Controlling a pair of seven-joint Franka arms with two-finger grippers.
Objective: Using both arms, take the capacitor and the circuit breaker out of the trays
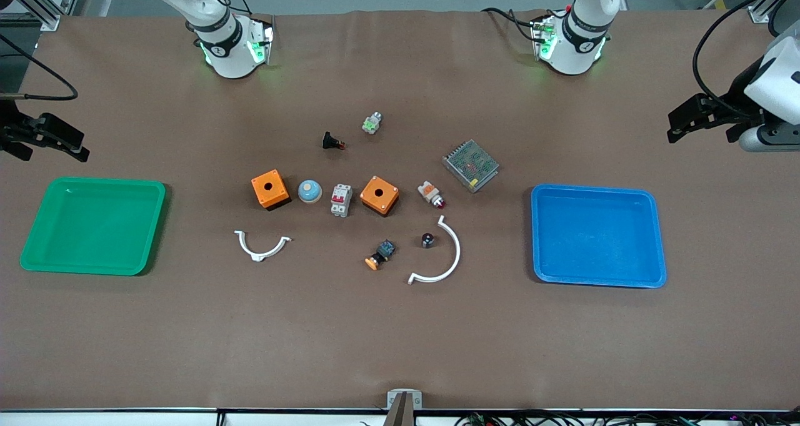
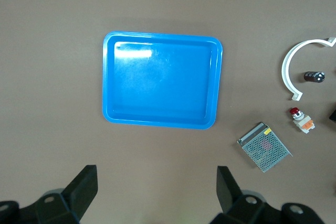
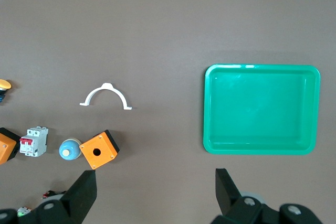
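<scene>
The capacitor point(image 1: 427, 240), a tiny dark cylinder, lies inside the curve of a white arc point(image 1: 440, 257); the left wrist view shows the capacitor point(image 2: 314, 76) too. The breaker point(image 1: 340, 200), a light-grey block with red levers, stands between a blue dome point(image 1: 309, 191) and an orange box point(image 1: 379, 195), and the breaker point(image 3: 34, 141) also appears in the right wrist view. My left gripper point(image 1: 700, 132) point(image 2: 156, 182) hangs open over the table's left-arm end, beside the blue tray point(image 1: 597, 235). My right gripper point(image 1: 53, 150) point(image 3: 156, 184) hangs open at the right-arm end, beside the green tray point(image 1: 94, 224). Neither holds anything.
Scattered mid-table: a second orange box point(image 1: 270, 189), a white-orange lamp part point(image 1: 431, 194), a mesh power supply point(image 1: 470, 165), a black flared piece point(image 1: 332, 141), a green-white part point(image 1: 372, 123), an orange-capped switch point(image 1: 380, 254), another white arc point(image 1: 262, 246).
</scene>
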